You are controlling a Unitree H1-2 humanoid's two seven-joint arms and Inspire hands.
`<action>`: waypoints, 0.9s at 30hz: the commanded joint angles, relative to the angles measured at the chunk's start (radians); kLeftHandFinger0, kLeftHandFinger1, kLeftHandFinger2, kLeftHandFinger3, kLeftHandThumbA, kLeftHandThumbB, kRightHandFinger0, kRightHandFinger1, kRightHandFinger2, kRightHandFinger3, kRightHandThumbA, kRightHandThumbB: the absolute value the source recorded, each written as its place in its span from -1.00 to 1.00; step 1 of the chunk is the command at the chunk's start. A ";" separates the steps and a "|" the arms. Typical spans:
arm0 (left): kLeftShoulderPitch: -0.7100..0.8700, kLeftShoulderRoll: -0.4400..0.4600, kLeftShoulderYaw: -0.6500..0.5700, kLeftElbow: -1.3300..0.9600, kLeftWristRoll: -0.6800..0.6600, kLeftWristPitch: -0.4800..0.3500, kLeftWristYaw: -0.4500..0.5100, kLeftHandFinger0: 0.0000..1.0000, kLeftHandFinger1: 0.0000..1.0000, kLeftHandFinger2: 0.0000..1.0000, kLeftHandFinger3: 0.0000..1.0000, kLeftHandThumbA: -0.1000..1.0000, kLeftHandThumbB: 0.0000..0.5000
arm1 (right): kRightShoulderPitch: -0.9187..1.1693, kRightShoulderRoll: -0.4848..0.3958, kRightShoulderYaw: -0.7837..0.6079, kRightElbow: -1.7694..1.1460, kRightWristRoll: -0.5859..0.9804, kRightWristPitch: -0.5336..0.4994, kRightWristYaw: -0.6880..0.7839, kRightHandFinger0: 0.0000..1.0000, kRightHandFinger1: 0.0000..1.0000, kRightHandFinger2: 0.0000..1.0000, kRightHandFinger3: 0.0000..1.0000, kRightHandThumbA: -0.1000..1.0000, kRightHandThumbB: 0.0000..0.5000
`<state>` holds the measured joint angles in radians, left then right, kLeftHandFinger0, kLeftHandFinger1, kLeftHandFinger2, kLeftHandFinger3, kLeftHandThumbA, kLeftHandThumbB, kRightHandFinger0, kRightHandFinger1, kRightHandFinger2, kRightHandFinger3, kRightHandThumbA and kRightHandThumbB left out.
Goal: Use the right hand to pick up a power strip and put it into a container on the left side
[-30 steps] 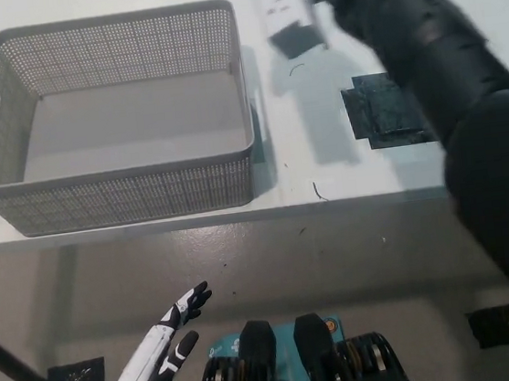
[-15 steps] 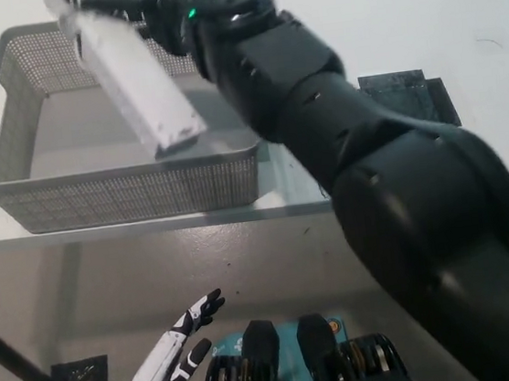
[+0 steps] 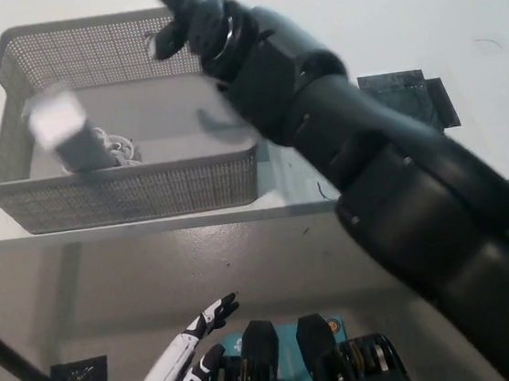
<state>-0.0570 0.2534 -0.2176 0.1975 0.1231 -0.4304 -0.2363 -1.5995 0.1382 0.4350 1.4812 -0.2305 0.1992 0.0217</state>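
**A:** So where are we at? To us it looks like the drop-off step. The power strip (image 3: 68, 131) is blurry but it's down inside the grey mesh basket (image 3: 135, 193), toward the 9 o'clock end, sitting tilted with what looks like its cord bunched up beside it.

**B:** Yeah, agreed. The black right hand (image 3: 182, 19) is up over the basket's far rim around 12 o'clock, and it's not touching the strip at all, well apart from it. Fingers look released, nothing in them, though it's smeared enough that we wouldn't swear to the exact spread.

**A:** And the white left hand (image 3: 194, 343)?

**B:** Just resting low at 7 o'clock, below the bench (image 3: 384, 38) edge, fingers loose and apart, holding nothing.

**A:** So the placing looks basically done to us. Next move?

**B:** We'd say pull the right arm back toward 3 o'clock, lifting first so the forearm clears the basket wall and doesn't drag it across the bench. Worth checking the strip has settled flat and isn't leaning on the rim.
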 commanded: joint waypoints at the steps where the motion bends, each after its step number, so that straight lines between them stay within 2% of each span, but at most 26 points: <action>1: -0.011 0.012 0.000 -0.025 -0.009 -0.022 -0.018 1.00 1.00 1.00 1.00 1.00 0.33 | -0.053 -0.054 0.039 -0.027 -0.079 -0.046 -0.036 1.00 1.00 1.00 1.00 0.08 -0.43; 3: -0.010 0.009 -0.002 -0.020 -0.007 -0.021 -0.019 1.00 1.00 1.00 1.00 1.00 0.31 | -0.044 -0.068 0.024 -0.028 -0.064 -0.042 -0.027 1.00 1.00 1.00 1.00 0.06 -0.40; 5: -0.006 0.008 -0.002 -0.020 -0.004 -0.022 -0.018 1.00 1.00 1.00 1.00 1.00 0.36 | -0.037 -0.080 0.028 -0.028 -0.073 -0.047 -0.021 1.00 1.00 1.00 1.00 0.17 -0.31; 6: -0.003 0.008 -0.002 -0.021 -0.001 -0.021 -0.017 1.00 1.00 1.00 1.00 1.00 0.38 | -0.033 -0.086 0.027 -0.029 -0.074 -0.058 -0.018 1.00 1.00 1.00 1.00 0.36 -0.21; 7: -0.007 0.005 -0.003 -0.017 -0.005 -0.023 -0.018 1.00 1.00 1.00 1.00 1.00 0.36 | -0.034 -0.099 0.012 -0.033 -0.062 -0.086 -0.010 1.00 1.00 1.00 1.00 0.66 -0.12; 8: -0.006 0.006 -0.003 -0.017 -0.007 -0.022 -0.019 1.00 1.00 1.00 1.00 1.00 0.37 | -0.036 -0.108 0.000 -0.037 -0.053 -0.110 -0.013 1.00 1.00 1.00 1.00 0.82 0.16; 9: -0.005 0.007 -0.002 -0.018 -0.007 -0.021 -0.019 1.00 1.00 1.00 1.00 1.00 0.39 | -0.046 -0.117 -0.007 -0.044 -0.049 -0.134 -0.017 1.00 1.00 1.00 1.00 1.00 0.23; 12: -0.003 0.009 0.003 -0.026 -0.003 -0.019 -0.015 1.00 1.00 1.00 1.00 1.00 0.39 | -0.081 -0.171 -0.055 -0.084 -0.012 -0.260 -0.009 1.00 1.00 1.00 1.00 1.00 0.29; 13: -0.007 0.011 0.005 -0.023 -0.007 -0.022 -0.016 1.00 1.00 1.00 1.00 1.00 0.37 | -0.082 -0.184 -0.069 -0.094 -0.004 -0.311 -0.015 1.00 1.00 1.00 1.00 1.00 0.22; 14: -0.008 0.012 0.007 -0.023 -0.011 -0.020 -0.017 1.00 1.00 1.00 1.00 1.00 0.36 | -0.087 -0.209 -0.084 -0.125 0.005 -0.339 -0.003 1.00 1.00 1.00 1.00 1.00 0.32; 16: -0.010 0.016 0.013 -0.021 -0.008 -0.024 -0.013 1.00 1.00 1.00 1.00 1.00 0.38 | -0.070 -0.276 -0.082 -0.251 -0.022 -0.388 0.003 1.00 1.00 1.00 1.00 1.00 0.16; 17: -0.011 0.016 0.016 -0.019 -0.009 -0.026 -0.011 1.00 1.00 1.00 1.00 1.00 0.35 | -0.043 -0.311 -0.090 -0.347 -0.024 -0.383 0.020 1.00 1.00 1.00 1.00 1.00 0.14; 19: -0.008 0.020 0.022 -0.020 -0.016 -0.029 -0.010 1.00 1.00 1.00 1.00 1.00 0.34 | 0.029 -0.373 -0.115 -0.563 -0.022 -0.343 0.054 1.00 1.00 1.00 1.00 1.00 0.22; 21: -0.003 0.023 0.028 -0.022 -0.018 -0.029 -0.007 1.00 1.00 1.00 1.00 1.00 0.37 | 0.140 -0.452 -0.159 -0.854 0.007 -0.260 0.119 1.00 1.00 1.00 1.00 1.00 0.54; 22: -0.002 0.022 0.030 -0.020 -0.020 -0.030 -0.006 1.00 1.00 1.00 1.00 1.00 0.37 | 0.185 -0.482 -0.173 -0.973 0.004 -0.214 0.131 1.00 1.00 1.00 1.00 1.00 0.58; 25: -0.002 0.020 0.036 -0.010 -0.028 -0.028 -0.003 1.00 1.00 1.00 1.00 1.00 0.31 | 0.353 -0.565 -0.247 -1.301 0.056 -0.131 0.175 1.00 1.00 1.00 1.00 1.00 0.44; 26: 0.000 0.022 0.039 -0.011 -0.024 -0.025 0.001 1.00 1.00 1.00 1.00 1.00 0.31 | 0.445 -0.591 -0.290 -1.445 0.098 -0.109 0.182 1.00 1.00 1.00 1.00 1.00 0.28; 27: -0.002 0.022 0.040 -0.010 -0.021 -0.025 0.004 1.00 1.00 1.00 1.00 1.00 0.31 | 0.509 -0.609 -0.317 -1.520 0.125 -0.149 0.176 1.00 1.00 1.00 1.00 1.00 0.10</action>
<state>-0.0541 0.2529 -0.2138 0.2106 0.1240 -0.4299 -0.2426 -1.3991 -0.1430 0.3293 1.0241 -0.2574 0.0325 0.0386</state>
